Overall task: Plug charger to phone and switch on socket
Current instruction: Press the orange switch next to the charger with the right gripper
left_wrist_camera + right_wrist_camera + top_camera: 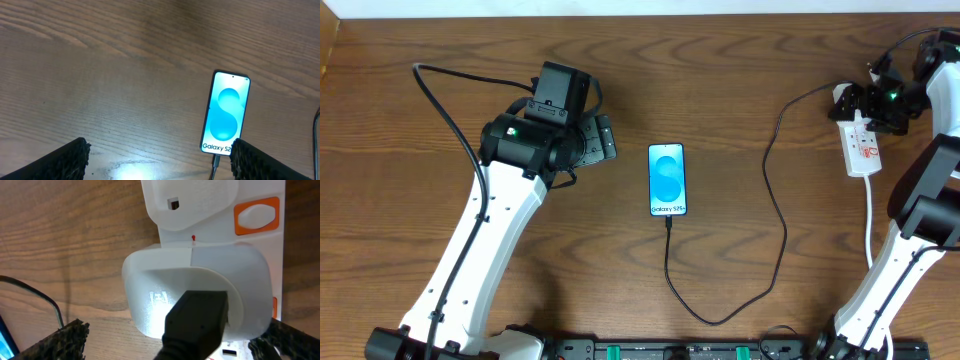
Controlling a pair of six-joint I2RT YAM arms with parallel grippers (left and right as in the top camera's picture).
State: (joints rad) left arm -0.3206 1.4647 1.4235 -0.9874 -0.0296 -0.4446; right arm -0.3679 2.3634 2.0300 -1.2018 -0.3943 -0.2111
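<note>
White plug of the charger (160, 280) is sitting in the socket (865, 155), the right gripper (175, 341) hanging over it with jaws standing wide apart. Its black cable is reaching the phone (667, 180), lying on the table (770, 60); the left gripper (160, 162) is hovering nearby, equally spread.

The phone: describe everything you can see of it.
The phone is a slim, dark-edged rectangle. Its lit screen is bright blue with darker blue circles and the words Galaxy S25+ near its lower edge. The left wrist view shows a small camera dot at the top of the screen. The phone lies flat, screen up, near the middle of the wooden table, its bottom edge toward the robot. The black charger cable is plugged into that bottom edge. Nothing else touches it.
</note>
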